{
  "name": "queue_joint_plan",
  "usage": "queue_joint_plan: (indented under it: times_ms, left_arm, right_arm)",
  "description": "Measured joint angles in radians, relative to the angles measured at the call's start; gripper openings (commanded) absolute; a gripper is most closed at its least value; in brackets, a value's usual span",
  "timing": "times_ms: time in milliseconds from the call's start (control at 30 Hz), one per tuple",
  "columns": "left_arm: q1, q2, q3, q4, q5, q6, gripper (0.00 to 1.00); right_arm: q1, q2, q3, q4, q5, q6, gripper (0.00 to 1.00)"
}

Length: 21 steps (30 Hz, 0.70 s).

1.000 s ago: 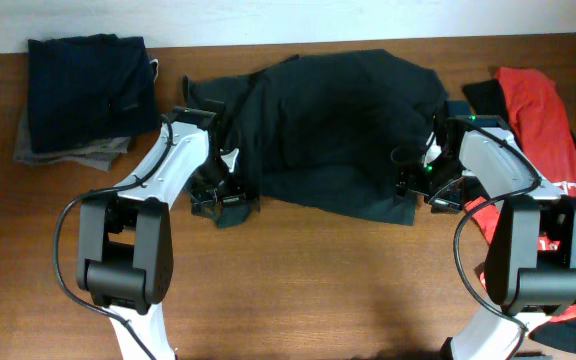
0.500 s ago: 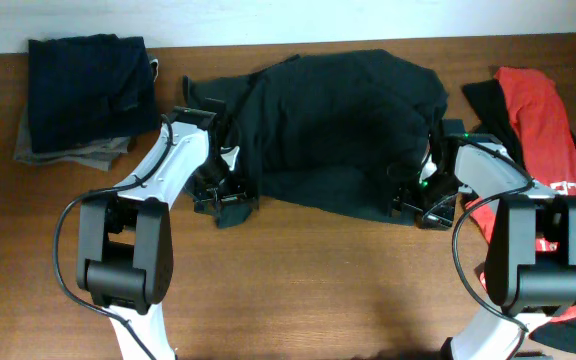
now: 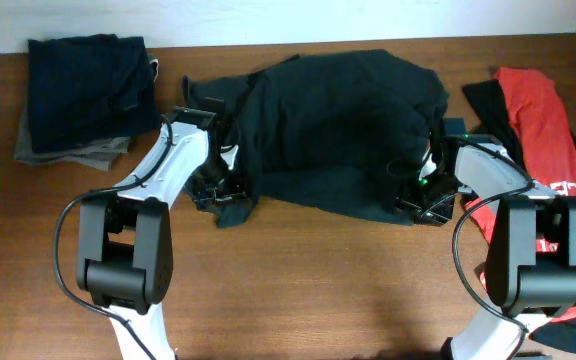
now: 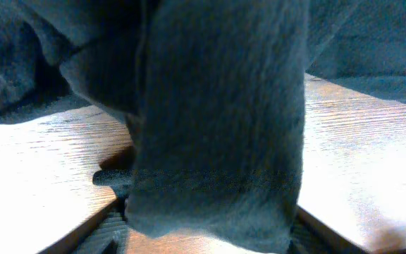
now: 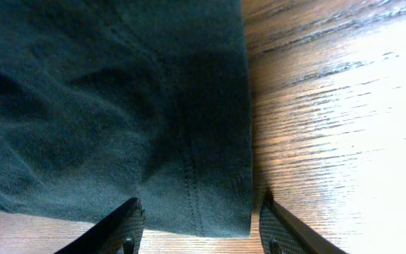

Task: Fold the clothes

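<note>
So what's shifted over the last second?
The right claw slid toward the table's near edge, down to the black garment's lower right corner, where it stands open astride the hem. The left claw barely moved, at the sleeve end. The folded pile and red garment stayed put.

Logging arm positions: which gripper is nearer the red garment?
Right. The right gripper is at the black garment's lower right corner, just left of the red garment. The left gripper is across the black garment, at its lower left corner.

Wooden table (image 3: 318,290): black garment (image 3: 338,130) centre, folded dark stack (image 3: 83,90) left, red garment (image 3: 538,120) right.
</note>
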Motion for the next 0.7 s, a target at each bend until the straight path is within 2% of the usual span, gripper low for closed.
queue_joint_plan:
  times_ms: [33, 200, 300, 367, 500, 700]
  left_arm:
    - [0.0, 0.002, 0.0, -0.002, 0.0, 0.0, 0.57]
    - [0.0, 0.039, -0.002, -0.026, 0.0, 0.002, 0.49]
    - [0.0, 0.048, -0.003, -0.03, 0.0, 0.004, 0.4]
    - [0.0, 0.048, -0.003, -0.032, 0.0, 0.006, 0.26]
    - [0.001, 0.048, -0.003, -0.041, -0.003, 0.011, 0.01]
    - [0.002, 0.048, 0.005, -0.134, -0.053, 0.01, 0.01]
  right_arm:
    - [0.0, 0.0, 0.0, 0.0, 0.0, -0.001, 0.43]
    - [0.0, 0.0, -0.005, 0.008, -0.003, -0.003, 0.21]
    - [0.0, 0.0, -0.006, 0.011, -0.004, 0.001, 0.1]
    - [0.0, 0.0, -0.006, 0.009, -0.004, 0.003, 0.04]
    - [0.0, 0.0, -0.006, 0.003, -0.004, 0.008, 0.04]
    - [0.0, 0.0, -0.006, -0.082, 0.047, 0.044, 0.04]
